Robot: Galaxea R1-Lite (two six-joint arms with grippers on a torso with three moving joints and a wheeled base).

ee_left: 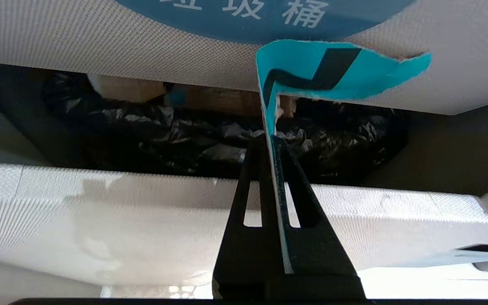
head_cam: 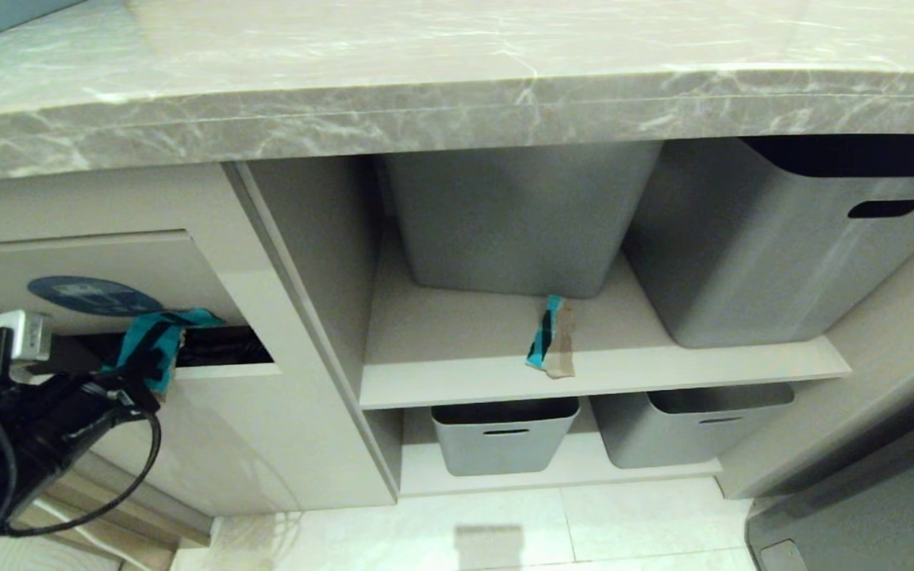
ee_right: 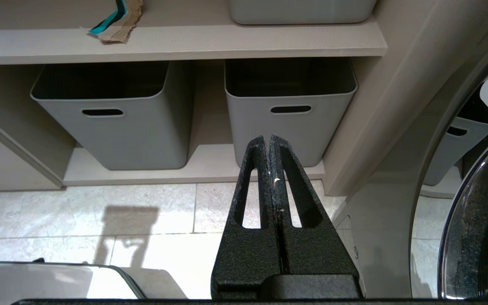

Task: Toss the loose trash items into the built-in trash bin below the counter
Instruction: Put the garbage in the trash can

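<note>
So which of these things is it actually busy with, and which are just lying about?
Part of the job:
- teal scrap in the left gripper
- bin flap
- second scrap on the shelf

Just there:
- grey tubs
- right gripper, idle and empty

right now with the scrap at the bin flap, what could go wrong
1. The left gripper pinches only the lower end of the scrap; the bent top leans on the flap, so it may catch there and fall outside the slot on release.
2. The flap is tilted only partway; pushing deeper could jam the fingers against it.
3. A second scrap lies at the shelf edge and could slide off.
</note>
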